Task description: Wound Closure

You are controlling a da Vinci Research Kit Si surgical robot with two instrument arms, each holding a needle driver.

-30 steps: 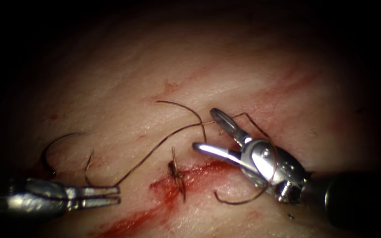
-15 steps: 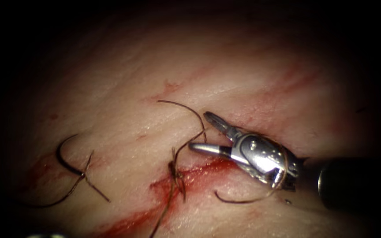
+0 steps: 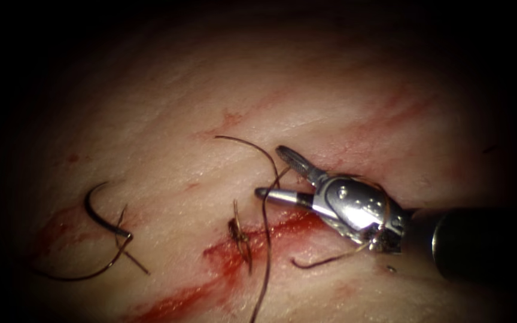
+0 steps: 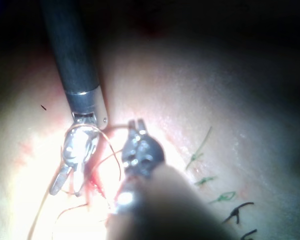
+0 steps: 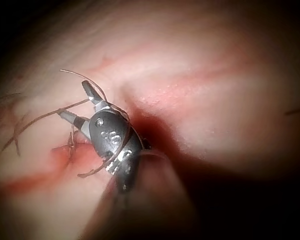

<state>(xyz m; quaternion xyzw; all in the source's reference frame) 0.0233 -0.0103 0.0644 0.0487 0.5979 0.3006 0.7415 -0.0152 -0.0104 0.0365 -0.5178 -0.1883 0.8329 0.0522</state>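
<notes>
Endoscope view has the right hand (image 3: 273,173) lying over the cut (image 3: 234,263) in the tissue (image 3: 330,90), its two jaws spread apart and gripping nothing, with thread (image 3: 265,239) passing between the jaws and looped around the wrist behind them. From the jaws one strand drops straight down across the red fluid (image 3: 181,299) that marks the cut; another short curl arcs up and to the left of the jaws. A dark knot (image 3: 237,233) with two short tails sits on the cut just left of that strand. The curved needle (image 3: 100,212) lies free on the tissue well to the left of the cut, held by neither tool and not driven into the tissue, with thread trailing from its lower end in a loose arc. The left wrist view shows the left hand (image 4: 139,147) near the right hand (image 4: 65,182), but I cannot tell whether its jaws are together or apart, nor whether it holds anything.
</notes>
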